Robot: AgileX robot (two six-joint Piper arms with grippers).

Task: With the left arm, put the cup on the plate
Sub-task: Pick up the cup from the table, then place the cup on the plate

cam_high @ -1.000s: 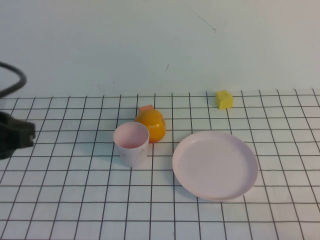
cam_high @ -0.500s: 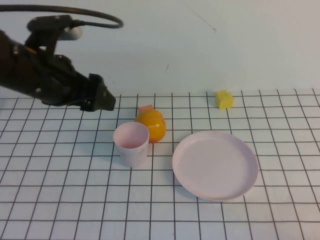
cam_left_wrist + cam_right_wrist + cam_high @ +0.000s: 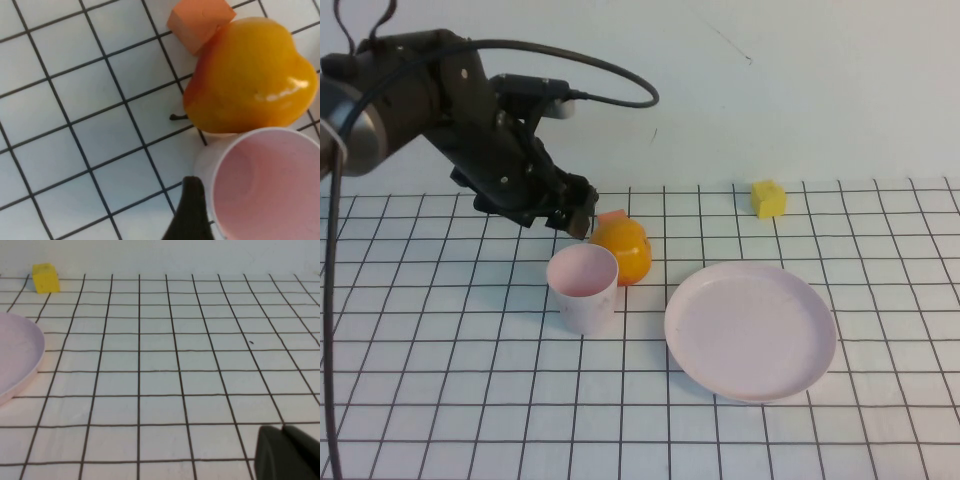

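The pale pink cup stands upright on the grid table, left of the pink plate. My left gripper hangs just above and behind the cup, beside the orange fruit toy. It is open and empty. In the left wrist view one dark finger sits just outside the rim of the cup; the other finger is out of frame. My right gripper is shut and empty, low over the table to the right of the plate. It does not show in the high view.
The orange fruit toy touches the cup's far side, with a small orange block behind it. A yellow cube sits at the back, beyond the plate; it also shows in the right wrist view.
My left arm has swung in from the left edge to the right and down, ending just over the cup. The cup, plate and fruit have not moved.
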